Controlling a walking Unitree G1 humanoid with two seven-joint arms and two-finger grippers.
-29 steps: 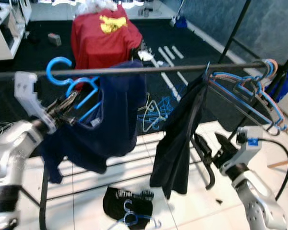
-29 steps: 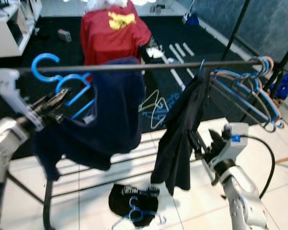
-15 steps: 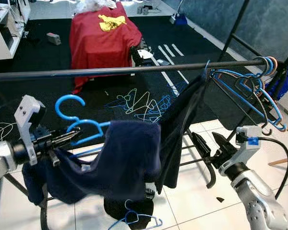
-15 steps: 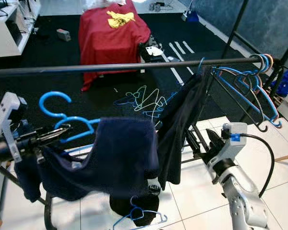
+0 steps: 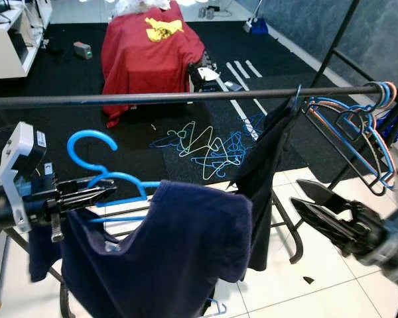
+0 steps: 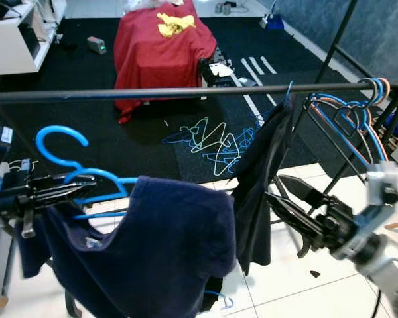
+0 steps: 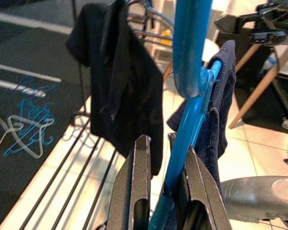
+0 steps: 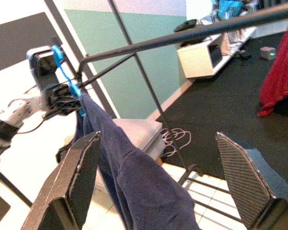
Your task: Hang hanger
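A blue hanger (image 5: 99, 169) carries a dark navy garment (image 5: 179, 252) that droops low in front of me. My left gripper (image 5: 103, 193) is shut on the hanger's neck, and in the left wrist view the blue hanger (image 7: 185, 139) runs between the fingers (image 7: 137, 191). The hook sits well below the black rail (image 5: 152, 98). My right gripper (image 5: 296, 194) is open, right of the garment and pointing towards it. In the right wrist view the navy garment (image 8: 134, 187) hangs between the spread fingers (image 8: 77, 177).
A black garment (image 5: 268, 159) hangs on the rail right of the middle. Several empty hangers (image 5: 358, 129) crowd the rail's right end. Loose hangers (image 5: 205, 142) lie on the dark carpet behind the rack. A red-draped object (image 5: 149, 43) stands further back, a white cabinet (image 5: 6, 33) at far left.
The left gripper has brought the hanger and garment away from the rail towards me. The right gripper has risen and swung to point left at the garment. The camera has shifted.
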